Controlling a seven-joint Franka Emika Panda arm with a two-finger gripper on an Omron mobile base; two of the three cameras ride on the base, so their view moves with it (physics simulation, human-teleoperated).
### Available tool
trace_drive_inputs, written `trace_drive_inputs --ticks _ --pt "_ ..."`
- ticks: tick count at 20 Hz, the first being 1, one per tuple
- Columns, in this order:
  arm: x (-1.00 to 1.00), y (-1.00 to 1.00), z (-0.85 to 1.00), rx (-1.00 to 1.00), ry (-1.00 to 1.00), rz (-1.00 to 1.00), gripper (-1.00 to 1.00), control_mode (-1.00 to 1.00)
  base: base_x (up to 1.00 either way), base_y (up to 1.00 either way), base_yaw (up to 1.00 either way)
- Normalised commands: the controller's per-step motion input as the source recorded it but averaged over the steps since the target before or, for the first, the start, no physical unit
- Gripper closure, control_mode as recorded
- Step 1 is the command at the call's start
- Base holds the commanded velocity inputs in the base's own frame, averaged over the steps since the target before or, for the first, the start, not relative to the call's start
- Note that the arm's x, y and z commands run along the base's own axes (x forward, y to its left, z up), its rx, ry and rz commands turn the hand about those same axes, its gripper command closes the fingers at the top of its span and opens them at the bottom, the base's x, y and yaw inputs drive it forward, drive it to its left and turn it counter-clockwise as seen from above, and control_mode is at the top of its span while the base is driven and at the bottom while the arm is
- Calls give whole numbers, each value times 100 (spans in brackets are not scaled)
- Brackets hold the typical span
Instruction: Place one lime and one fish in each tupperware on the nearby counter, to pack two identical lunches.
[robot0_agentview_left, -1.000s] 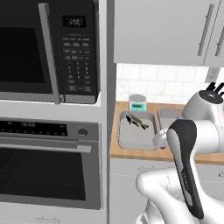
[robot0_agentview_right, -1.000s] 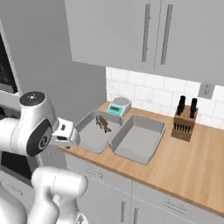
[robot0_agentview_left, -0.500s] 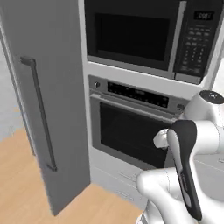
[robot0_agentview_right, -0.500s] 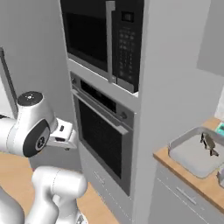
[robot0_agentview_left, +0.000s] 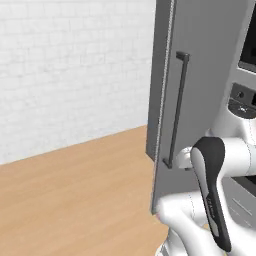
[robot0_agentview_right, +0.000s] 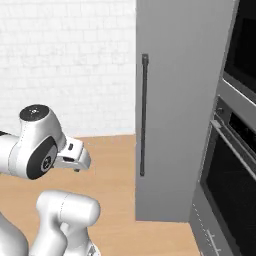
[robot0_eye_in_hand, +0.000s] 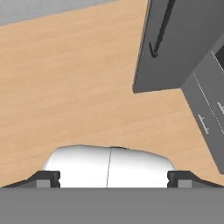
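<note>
Our claw hangs wide open and empty above the wood floor, facing a tall grey cabinet with a dark handle, beside the oven.

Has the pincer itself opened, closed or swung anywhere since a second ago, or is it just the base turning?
It has not swung, only the base turned: the room has shifted, but the arm sits in the same place in the base views. In the hand view the pincer stands open, above the wood floor, beside the tall grey cabinet.
</note>
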Motion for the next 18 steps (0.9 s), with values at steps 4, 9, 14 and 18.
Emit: trace_drive_inputs --ticks 4,9,14,18 --pt "0 0 0 0 0 0 -100 100 47 75 66" --pt "0 0 0 0 0 0 -100 100 100 28 5" --pt "0 0 0 0 0 0 -100 100 100 65 -24" --pt "0 0 0 0 0 0 -100 100 92 74 -66"
